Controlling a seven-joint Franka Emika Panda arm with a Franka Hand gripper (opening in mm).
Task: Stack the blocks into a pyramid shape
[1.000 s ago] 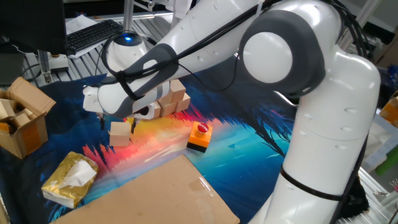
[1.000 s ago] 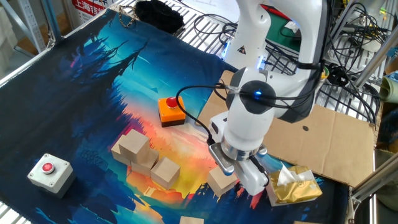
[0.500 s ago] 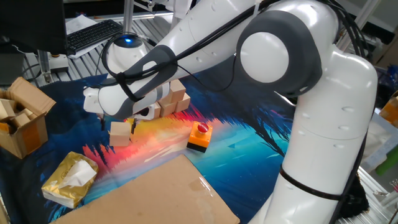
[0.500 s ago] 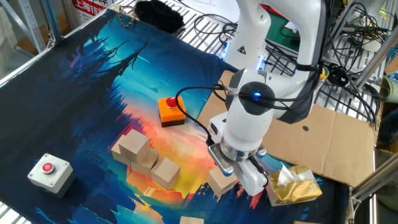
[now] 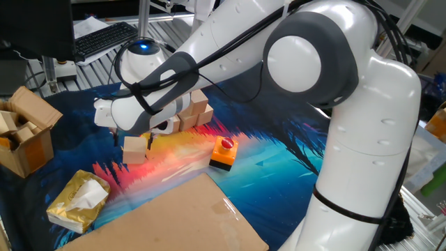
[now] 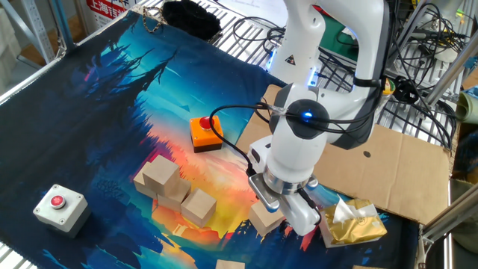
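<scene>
Your gripper (image 6: 267, 203) is open over one wooden block (image 6: 264, 217) at lower centre of the frame, on the mat; the other blocks (image 6: 173, 190) cluster to its left, near the orange button box (image 6: 205, 132).

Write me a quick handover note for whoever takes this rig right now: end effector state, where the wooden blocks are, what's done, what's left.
End effector: down over a lone block, fingers beside it; it is open, not gripping.
Blocks: that lone block sits on the mat near the tissue pack. A cluster of blocks lies beside it, one raised on others. Another block shows at the other fixed view's bottom edge.
Done: a partial pile only.
Left: bring remaining blocks over and finish the pyramid.
</scene>
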